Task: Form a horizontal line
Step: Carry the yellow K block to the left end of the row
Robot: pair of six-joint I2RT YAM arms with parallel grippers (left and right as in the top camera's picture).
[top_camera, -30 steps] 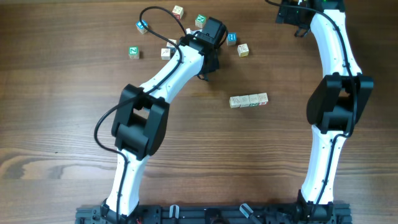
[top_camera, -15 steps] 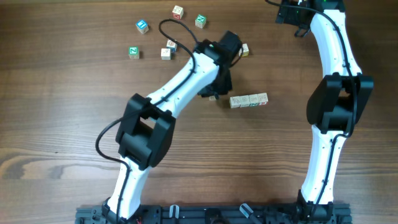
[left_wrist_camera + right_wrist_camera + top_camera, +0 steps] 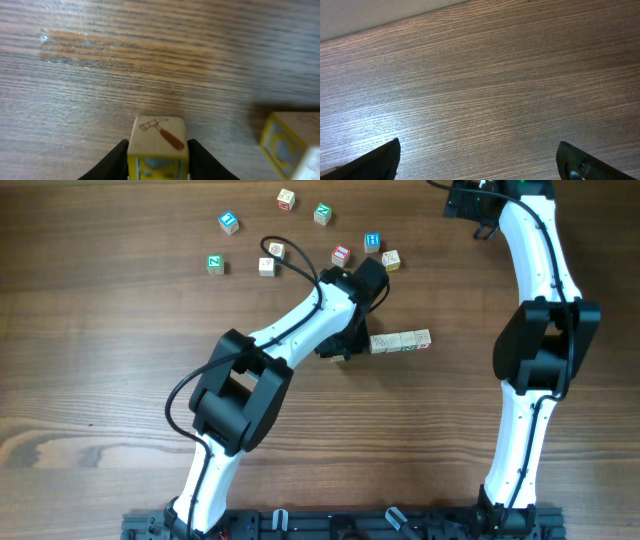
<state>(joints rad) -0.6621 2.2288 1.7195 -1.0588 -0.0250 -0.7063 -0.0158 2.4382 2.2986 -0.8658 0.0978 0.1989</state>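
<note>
A short row of pale letter cubes (image 3: 400, 341) lies on the wooden table right of centre. My left gripper (image 3: 343, 348) is just off the row's left end, shut on a small wooden cube (image 3: 157, 145) with a hammer drawing on top and a yellow face with blue marks. In the left wrist view both black fingers (image 3: 119, 157) press the cube's sides just above the table, and the row's end cube (image 3: 287, 142) shows at the right, apart from the held one. My right gripper (image 3: 480, 160) stands open over bare wood at the far right corner (image 3: 468, 200).
Several loose cubes with blue, green and red faces are scattered at the back: (image 3: 229, 222), (image 3: 286, 198), (image 3: 322, 214), (image 3: 214, 264), (image 3: 266, 266), (image 3: 341, 255), (image 3: 372, 242), (image 3: 391, 260). The left arm's cable (image 3: 285, 255) loops over them.
My left arm has swung from the scattered cubes at the back toward the front, to the row's left end, carrying the cube. The right arm has not moved.
</note>
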